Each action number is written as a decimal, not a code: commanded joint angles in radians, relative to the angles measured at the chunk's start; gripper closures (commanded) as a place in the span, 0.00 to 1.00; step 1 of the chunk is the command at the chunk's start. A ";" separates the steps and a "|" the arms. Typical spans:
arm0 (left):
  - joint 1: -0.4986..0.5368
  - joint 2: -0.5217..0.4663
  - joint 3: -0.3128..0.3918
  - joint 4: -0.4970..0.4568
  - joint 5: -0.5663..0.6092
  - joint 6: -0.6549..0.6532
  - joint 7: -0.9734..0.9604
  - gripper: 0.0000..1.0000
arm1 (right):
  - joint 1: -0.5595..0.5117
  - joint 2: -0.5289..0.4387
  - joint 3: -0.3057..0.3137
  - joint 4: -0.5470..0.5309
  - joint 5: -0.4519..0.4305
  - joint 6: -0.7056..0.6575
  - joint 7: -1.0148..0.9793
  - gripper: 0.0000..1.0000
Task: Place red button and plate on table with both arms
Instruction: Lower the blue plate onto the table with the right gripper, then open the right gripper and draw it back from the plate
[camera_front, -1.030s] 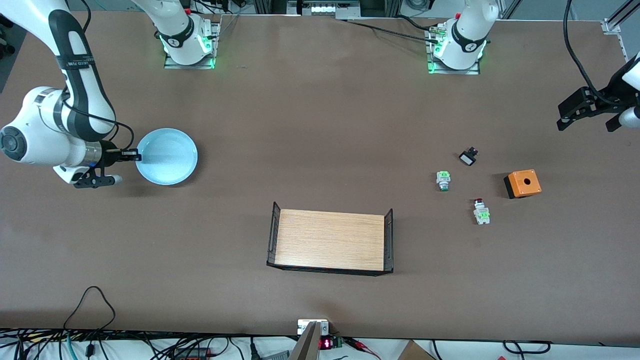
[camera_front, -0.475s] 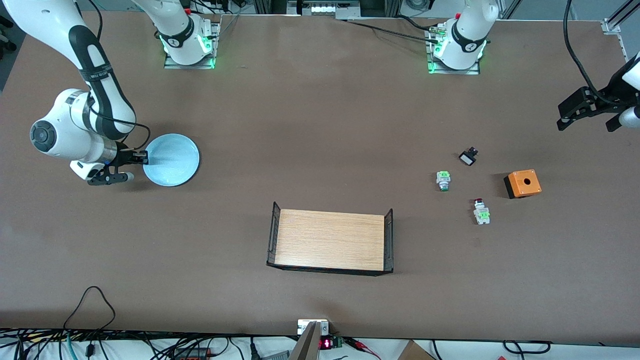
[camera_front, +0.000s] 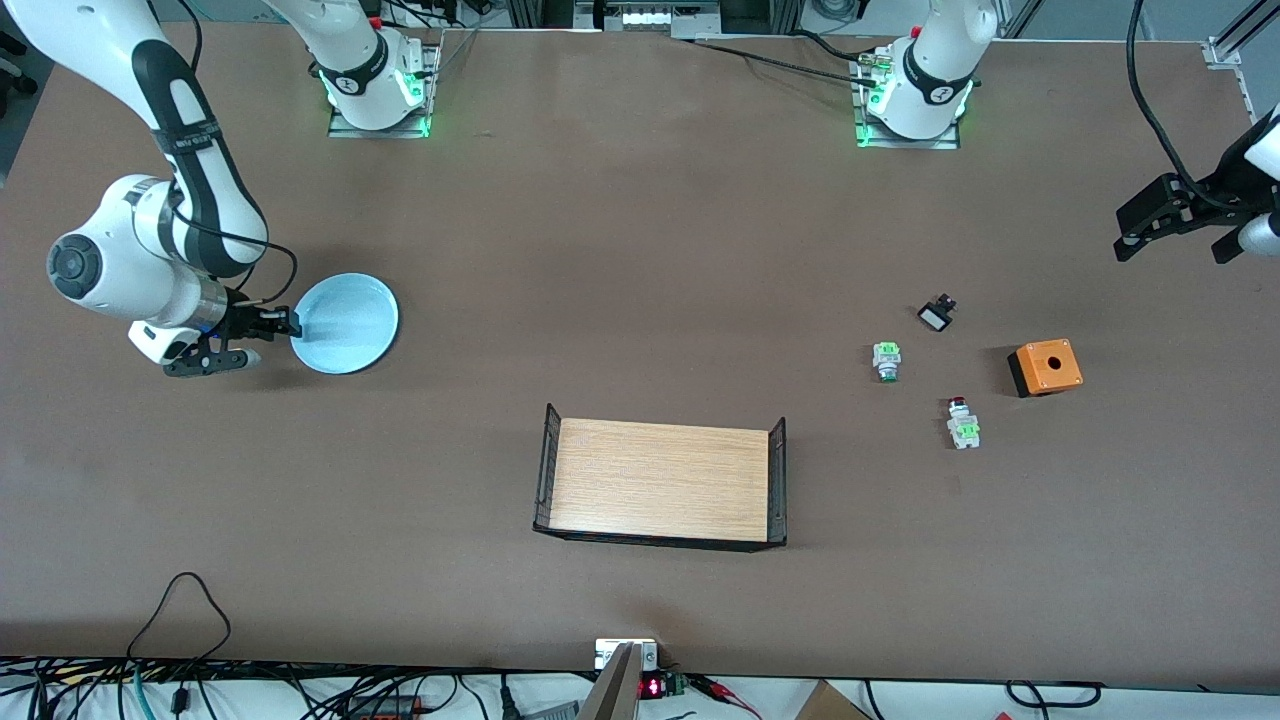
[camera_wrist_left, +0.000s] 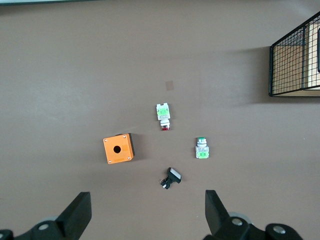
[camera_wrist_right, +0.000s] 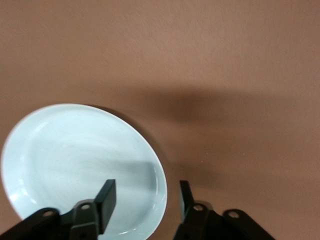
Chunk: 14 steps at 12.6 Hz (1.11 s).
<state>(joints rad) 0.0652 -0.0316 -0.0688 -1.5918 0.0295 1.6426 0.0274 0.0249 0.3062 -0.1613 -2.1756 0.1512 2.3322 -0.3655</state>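
Brown and matte, the table (camera_front: 640, 250) carries one plate, one tray, one orange box and three small switch parts. One pale blue plate (camera_front: 346, 323) lies flat on it toward the right arm's end. The right gripper (camera_front: 285, 324) sits at the plate's rim; in the right wrist view its two fingers (camera_wrist_right: 106, 198) stand parted, one over the plate's inside and one outside the rim, with a gap between each finger and the rim, so the plate is not clamped. One wooden tray with black wire ends (camera_front: 661, 484) stands near the middle of the table, nearer to the front camera than the plate. Toward the left arm's end lie the three small parts, each apart from the others: the red button (camera_front: 962, 423), with its dark red cap and green block, nearest the front camera; a green-and-white piece (camera_front: 886, 361) without a red cap; and a black-and-white piece (camera_front: 936, 315) farthest from the camera. One orange box (camera_front: 1045, 366) with a single round hole on top sits just beside them, closer to the table's end. The left gripper (camera_front: 1172, 228) hangs in the air over the table's end, waiting, its fingers spread wide and holding nothing.
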 joint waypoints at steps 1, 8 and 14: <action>-0.004 0.010 -0.002 0.033 0.009 -0.024 0.014 0.00 | -0.007 -0.032 0.026 0.091 -0.012 -0.129 0.106 0.00; 0.010 0.010 -0.011 0.043 -0.041 -0.044 0.005 0.00 | 0.003 -0.056 0.120 0.354 -0.054 -0.429 0.377 0.00; 0.031 0.027 -0.008 0.073 -0.048 -0.087 -0.001 0.00 | 0.070 -0.055 0.118 0.692 -0.171 -0.709 0.490 0.00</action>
<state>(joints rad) 0.0886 -0.0304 -0.0738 -1.5609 -0.0026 1.5848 0.0255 0.0948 0.2357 -0.0405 -1.5681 0.0086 1.6779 0.1129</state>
